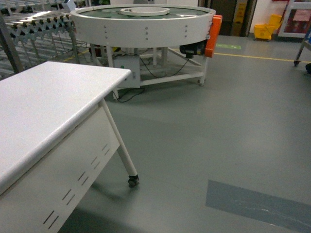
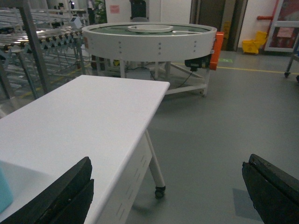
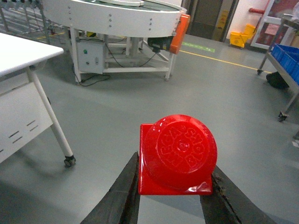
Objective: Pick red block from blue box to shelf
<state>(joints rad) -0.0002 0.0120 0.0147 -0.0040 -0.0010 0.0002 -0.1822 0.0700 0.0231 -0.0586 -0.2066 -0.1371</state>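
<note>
The red block (image 3: 177, 154), a bright red studded brick, fills the middle of the right wrist view, stud face toward the camera. My right gripper (image 3: 175, 169) is shut on it, one dark finger on each side, held above the grey floor. My left gripper (image 2: 169, 158) is open and holds nothing, hanging over the white table's edge. A pale turquoise sliver of the blue box (image 2: 3, 191) shows at the bottom left beside the left finger. The steel shelf (image 1: 34, 24) stands at the far left, behind the table. Neither gripper appears in the head view.
A white table (image 1: 43, 107) on castors takes up the left. Behind it stands a large round white conveyor (image 1: 143, 26) with an orange cover (image 1: 214, 34). A yellow mop bucket (image 1: 266, 30) is far back. A cart with dark blue crates (image 3: 287, 58) is at the right.
</note>
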